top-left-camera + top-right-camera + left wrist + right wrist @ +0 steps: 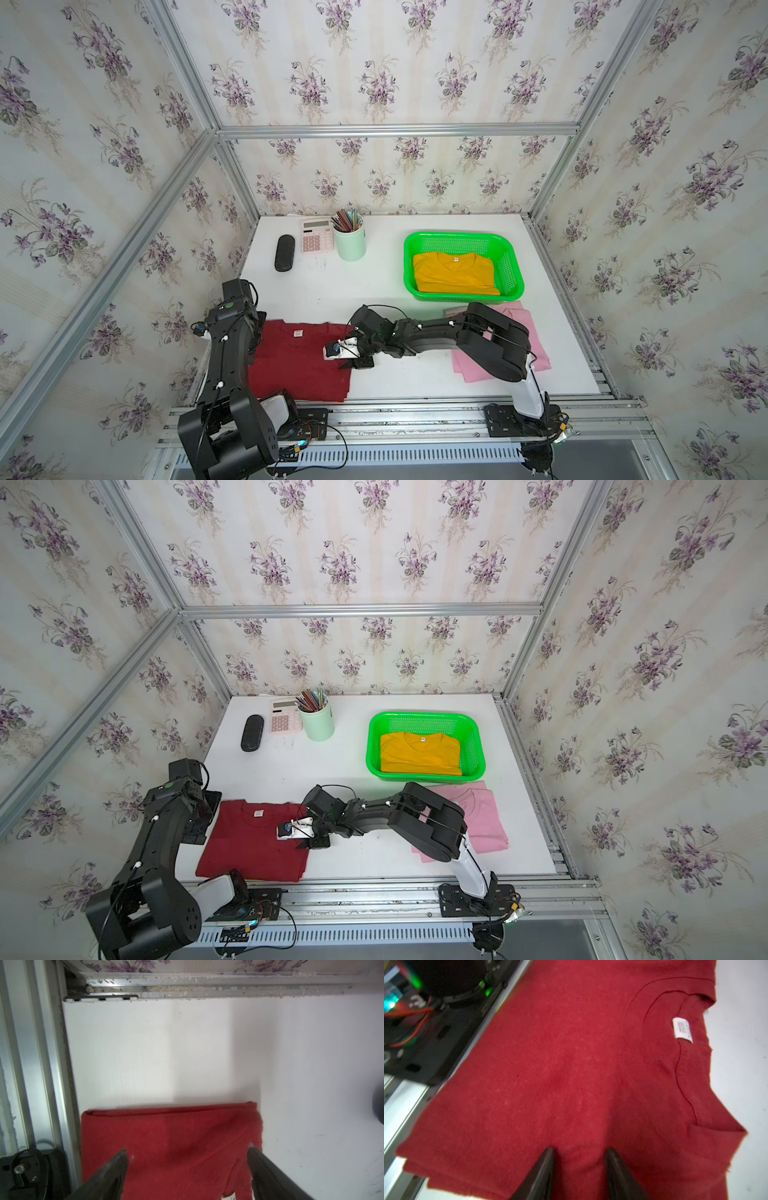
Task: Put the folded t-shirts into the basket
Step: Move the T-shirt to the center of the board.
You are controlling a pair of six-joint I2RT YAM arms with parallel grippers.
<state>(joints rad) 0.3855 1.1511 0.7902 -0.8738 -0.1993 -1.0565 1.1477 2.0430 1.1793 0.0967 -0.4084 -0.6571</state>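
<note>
The dark red t-shirt (pixel 299 365) (pixel 249 845) lies flat at the table's front left, its neck label facing up. My right gripper (pixel 579 1151) (pixel 352 362) sits at the shirt's right edge, its jaws part open at the red cloth (pixel 571 1064). At the shirt's left edge my left gripper (pixel 188 1155) (pixel 255 332) hangs open and wide above the red cloth (pixel 166 1136), holding nothing. In the green basket (pixel 457 237) (pixel 424 716) at the back right lies the mustard yellow t-shirt (pixel 453 274) (pixel 419 754). My right arm partly hides the pink t-shirt (pixel 536 332) (pixel 486 816) at the front right.
At the back left stand a pale green pencil cup (pixel 350 245), a pink calculator (pixel 317 237) and a black case (pixel 284 252). An aluminium rail (pixel 415 411) with both arm bases runs along the front edge. Wallpapered walls close in three sides.
</note>
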